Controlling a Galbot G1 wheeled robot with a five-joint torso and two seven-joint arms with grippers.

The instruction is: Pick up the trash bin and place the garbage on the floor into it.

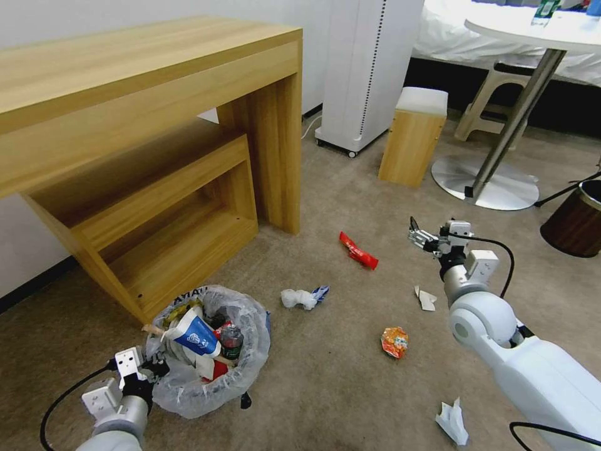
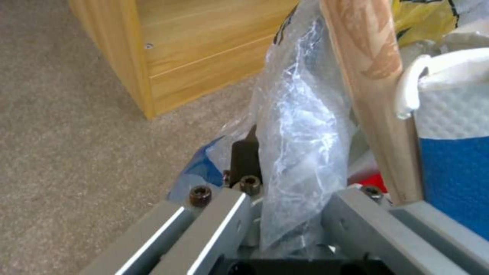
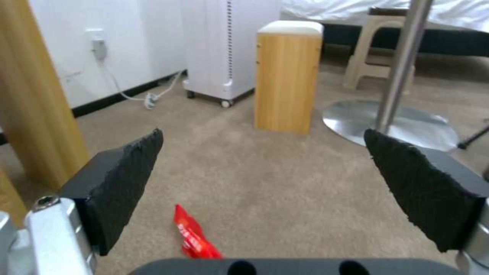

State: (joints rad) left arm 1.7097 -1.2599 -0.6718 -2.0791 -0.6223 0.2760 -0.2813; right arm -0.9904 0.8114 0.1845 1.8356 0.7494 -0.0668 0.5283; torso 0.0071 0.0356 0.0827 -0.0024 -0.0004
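Note:
The trash bin [image 1: 188, 388], lined with a crinkled clear bag, is at the lower left, and my left gripper [image 1: 155, 365] is shut on its near rim. Inside it lie a blue-white paper cup [image 1: 195, 334], a bottle [image 1: 231, 341] and a wooden stick [image 2: 374, 95]. In the left wrist view the bag [image 2: 300, 145] is pinched in the left gripper [image 2: 288, 191]. My right gripper [image 1: 418, 237] hovers open above the floor [image 1: 325, 388], just right of a red wrapper [image 1: 358, 250]. That red wrapper [image 3: 196, 238] lies below the open right gripper [image 3: 265, 172]. A crumpled tissue [image 1: 299, 299], an orange wrapper [image 1: 394, 342] and paper scraps [image 1: 426, 299] lie scattered.
A wooden desk [image 1: 150, 69] with a lower shelf stands close behind the bin. Farther back are a white appliance [image 1: 366, 69], a small wooden stool [image 1: 413, 134] and a round table's metal base [image 1: 485, 181]. A brown cylindrical bin [image 1: 576, 219] sits at the right edge. Another white scrap [image 1: 452, 423] lies near my right arm.

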